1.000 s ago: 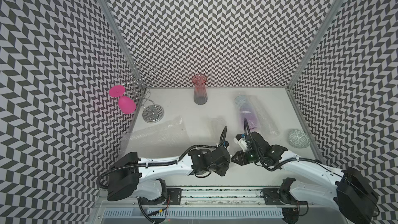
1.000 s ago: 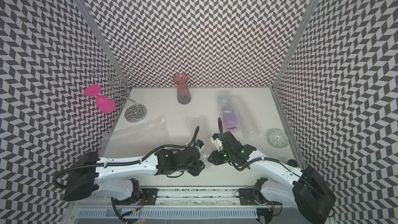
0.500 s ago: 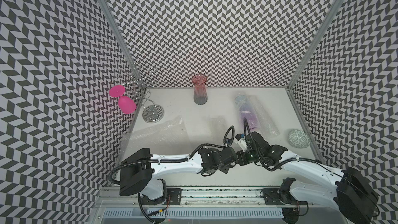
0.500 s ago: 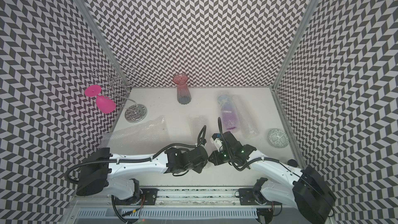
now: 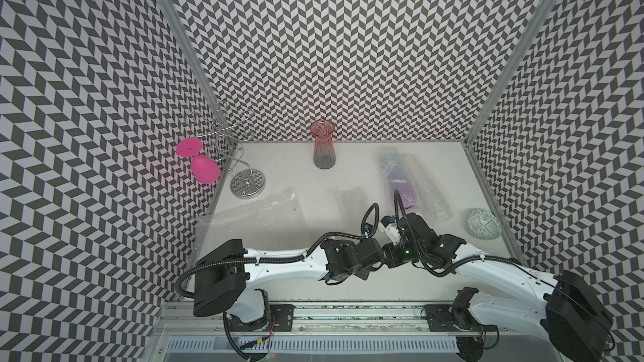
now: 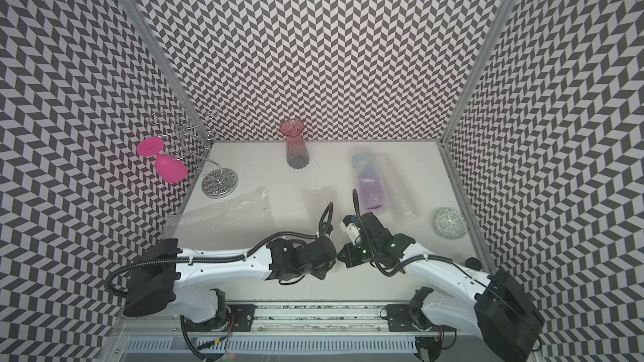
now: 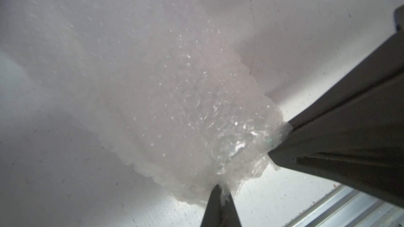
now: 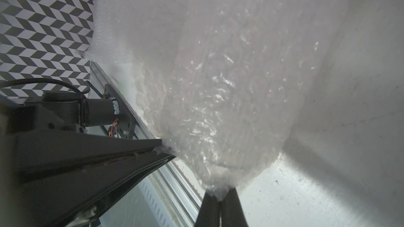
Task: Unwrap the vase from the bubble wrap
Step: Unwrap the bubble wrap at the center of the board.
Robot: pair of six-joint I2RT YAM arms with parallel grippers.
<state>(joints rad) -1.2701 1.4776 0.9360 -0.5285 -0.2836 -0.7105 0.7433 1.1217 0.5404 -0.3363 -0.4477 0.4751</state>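
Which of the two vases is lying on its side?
The purple-and-blue vase on the right, lying down with bubble wrap alongside. The pink-and-grey ribbed vase stands upright, bare, by the back wall.

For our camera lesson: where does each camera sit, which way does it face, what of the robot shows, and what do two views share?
Top views: high above the front, facing down and back; table, left arm, right arm show.
Left wrist: on the left arm, facing along its shut jaws at bubble wrap; right arm's jaws show.
Right wrist: on the right arm, likewise facing that wrap; left arm's jaws show.
Shared: wrist views show one wrap, both jaws pinching it.
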